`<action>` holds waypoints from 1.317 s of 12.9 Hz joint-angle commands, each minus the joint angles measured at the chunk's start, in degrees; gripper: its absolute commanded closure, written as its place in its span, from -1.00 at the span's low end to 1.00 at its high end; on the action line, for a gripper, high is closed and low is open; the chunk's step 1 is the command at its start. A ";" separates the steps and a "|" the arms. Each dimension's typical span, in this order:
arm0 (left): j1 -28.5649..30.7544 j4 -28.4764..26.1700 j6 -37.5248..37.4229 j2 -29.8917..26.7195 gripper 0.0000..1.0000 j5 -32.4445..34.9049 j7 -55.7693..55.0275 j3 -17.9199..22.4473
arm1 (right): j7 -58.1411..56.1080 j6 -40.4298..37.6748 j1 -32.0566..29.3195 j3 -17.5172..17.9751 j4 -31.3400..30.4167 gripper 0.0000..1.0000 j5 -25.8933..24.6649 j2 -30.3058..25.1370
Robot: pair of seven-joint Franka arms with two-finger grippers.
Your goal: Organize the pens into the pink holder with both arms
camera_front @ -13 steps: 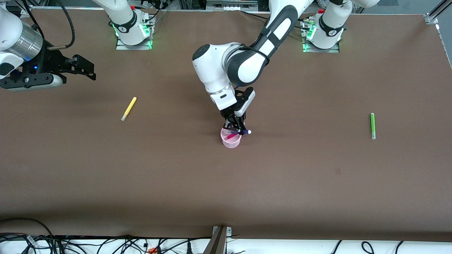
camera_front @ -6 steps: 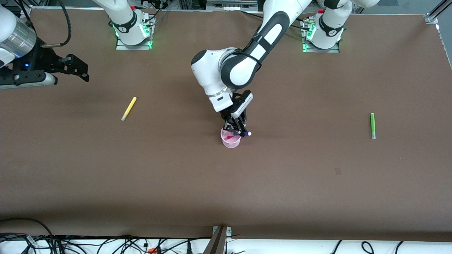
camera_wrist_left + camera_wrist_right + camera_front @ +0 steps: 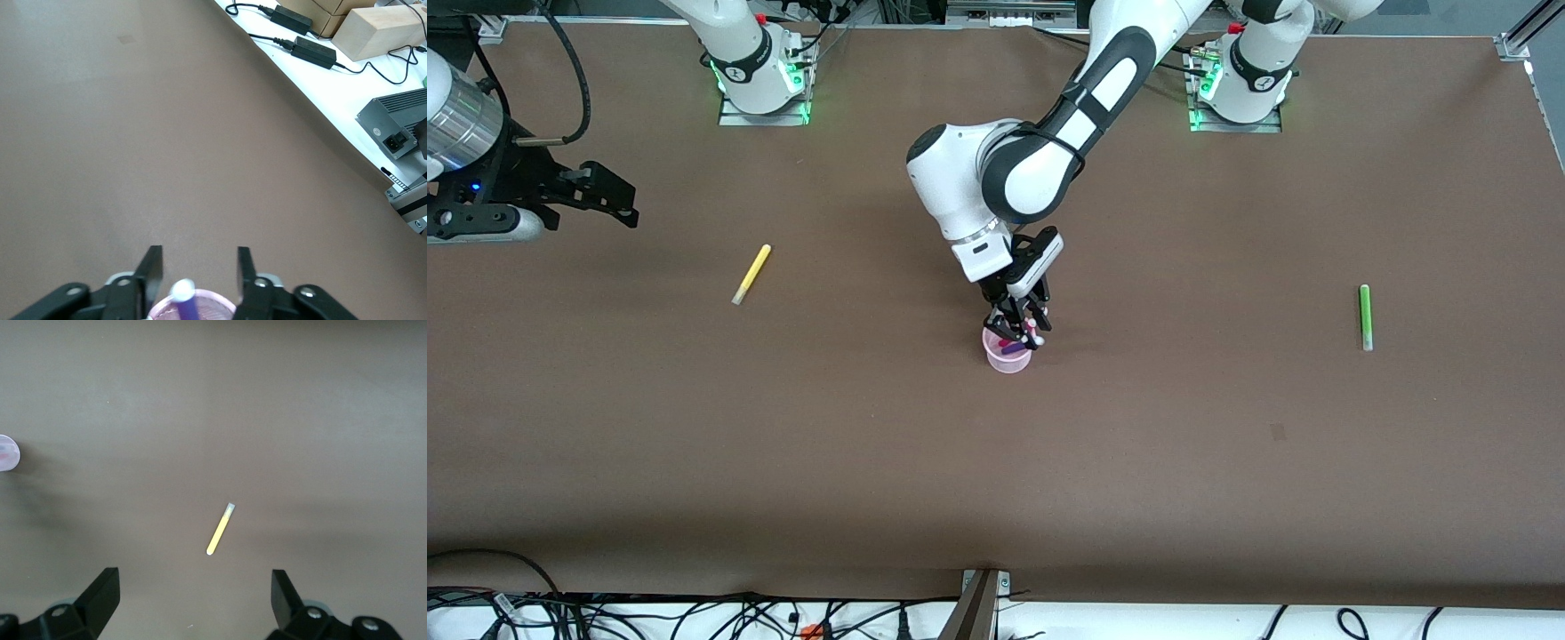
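The pink holder (image 3: 1008, 357) stands mid-table, and my left gripper (image 3: 1019, 325) hangs just over its rim. In the left wrist view the left gripper (image 3: 197, 273) is open. The purple pen (image 3: 185, 301) leans in the holder (image 3: 223, 309) with its white tip up between the fingers (image 3: 152, 272), touching neither. A magenta pen (image 3: 1003, 342) also lies inside the cup. The yellow pen (image 3: 751, 274) lies flat toward the right arm's end, and the green pen (image 3: 1364, 316) toward the left arm's end. My right gripper (image 3: 616, 197) hovers open above the table near the yellow pen (image 3: 221, 529), nothing between its fingers (image 3: 105, 588).
A brown mat (image 3: 1227, 462) covers the table. Cables (image 3: 694, 618) lie along the edge nearest the camera. Off the table edge, the left wrist view shows power bricks (image 3: 313, 50), a box (image 3: 380, 27) and a grey unit (image 3: 397, 127).
My left gripper has opened and let go of the purple pen, which tipped from lying across the rim down into the holder. The right gripper has drifted outward toward its end of the table.
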 commanded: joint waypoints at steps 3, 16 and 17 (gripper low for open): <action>2.93 3.25 -1.32 -3.46 -0.36 -0.60 4.22 0.68 | 0.99 -0.30 -0.04 0.39 1.16 -1.00 -0.32 0.08; 41.42 0.90 -24.69 -27.91 -1.00 -46.41 107.55 0.42 | 1.16 -1.09 0.05 0.48 1.16 -1.00 0.04 -0.01; 43.36 -1.20 -24.61 -28.87 -1.00 -46.41 112.93 0.42 | 1.16 -1.09 0.05 0.48 1.16 -1.00 0.12 -0.01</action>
